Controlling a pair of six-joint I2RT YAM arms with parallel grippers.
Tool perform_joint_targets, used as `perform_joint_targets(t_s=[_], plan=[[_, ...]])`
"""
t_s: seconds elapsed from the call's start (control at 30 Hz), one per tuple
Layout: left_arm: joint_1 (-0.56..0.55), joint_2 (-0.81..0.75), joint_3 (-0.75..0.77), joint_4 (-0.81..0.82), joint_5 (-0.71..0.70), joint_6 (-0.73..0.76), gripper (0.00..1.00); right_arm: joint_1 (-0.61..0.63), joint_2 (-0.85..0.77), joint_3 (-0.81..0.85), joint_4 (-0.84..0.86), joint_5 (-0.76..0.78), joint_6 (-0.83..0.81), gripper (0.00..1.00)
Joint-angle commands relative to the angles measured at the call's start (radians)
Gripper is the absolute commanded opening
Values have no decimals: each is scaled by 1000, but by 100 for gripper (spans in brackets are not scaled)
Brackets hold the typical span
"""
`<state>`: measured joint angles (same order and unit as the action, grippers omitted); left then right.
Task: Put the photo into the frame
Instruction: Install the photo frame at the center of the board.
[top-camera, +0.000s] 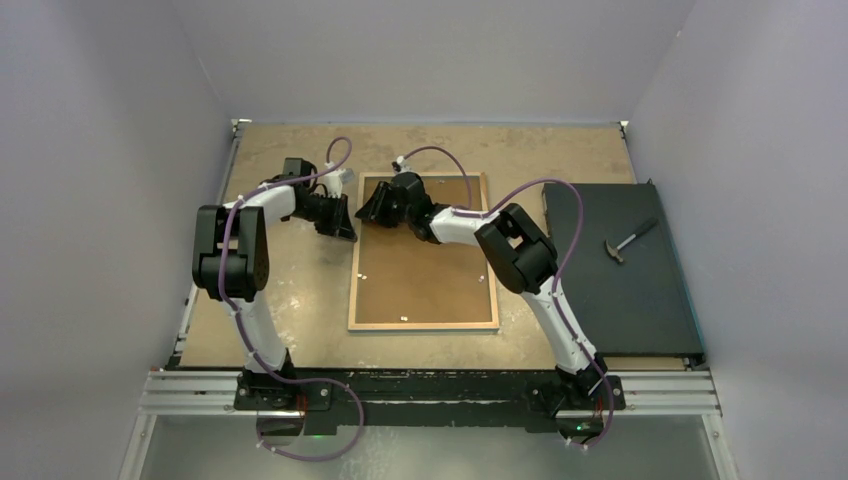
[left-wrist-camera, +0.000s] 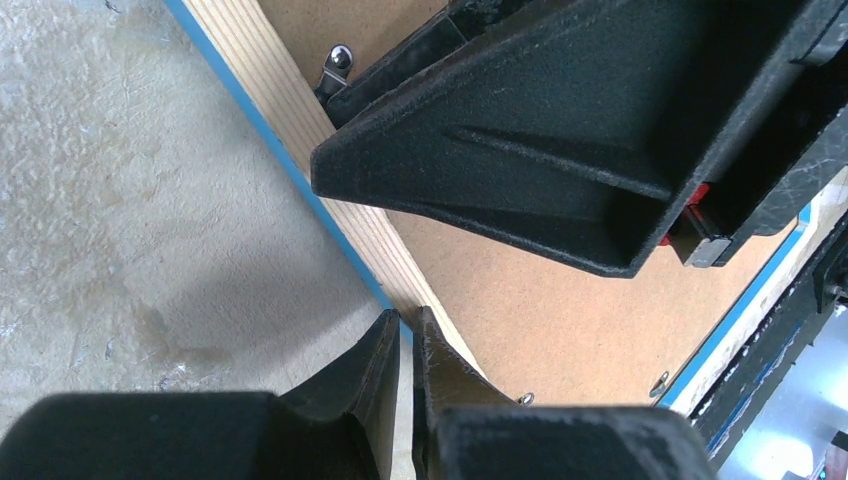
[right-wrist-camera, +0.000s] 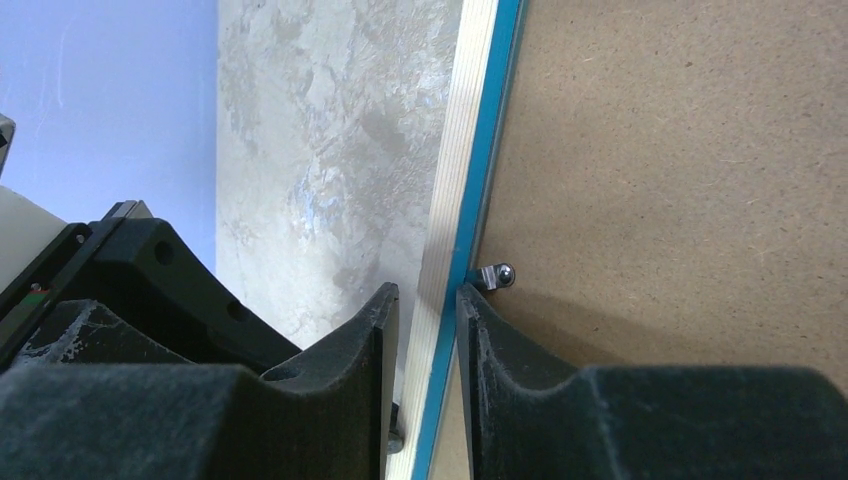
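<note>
The beige counter (top-camera: 290, 300) carries a black mat (top-camera: 620, 290) at 3 o'clock, and the frame (top-camera: 425, 325) lies at its middle, face down. A brown backing board (top-camera: 420, 280) fills the frame's wood-coloured rim. Both arms reach to the frame's 11 o'clock corner. The right gripper (right-wrist-camera: 428, 300) is part open around the frame's rim, with the pale wood strip and the blue edge between its fingers. The left gripper (left-wrist-camera: 405, 325) stands at the 9 o'clock rim, just beside the right one. Its fingers are almost together over the blue outer edge, and it cannot be told if they pinch it. A hammer (top-camera: 628, 240) rests on the mat. A small metal clip (right-wrist-camera: 497, 275) sits on the board just beside the right gripper.
</note>
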<state>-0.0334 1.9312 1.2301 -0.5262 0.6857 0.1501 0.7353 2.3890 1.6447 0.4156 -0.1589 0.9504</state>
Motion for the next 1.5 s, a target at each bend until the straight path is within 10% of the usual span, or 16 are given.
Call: perform_joint_targets(t_s=[0.0,0.73,1.47], plan=[[-8,3,-37,-20,-44,48,5,9,19,-10,17,92,2,30],[-7,-13,-49,-17,-61,41,5,17,-183,-194,98,72,-66,49],[-7,-18,-60,-20,-53,55,4,67,-52,-16,-58,238,-92,47]])
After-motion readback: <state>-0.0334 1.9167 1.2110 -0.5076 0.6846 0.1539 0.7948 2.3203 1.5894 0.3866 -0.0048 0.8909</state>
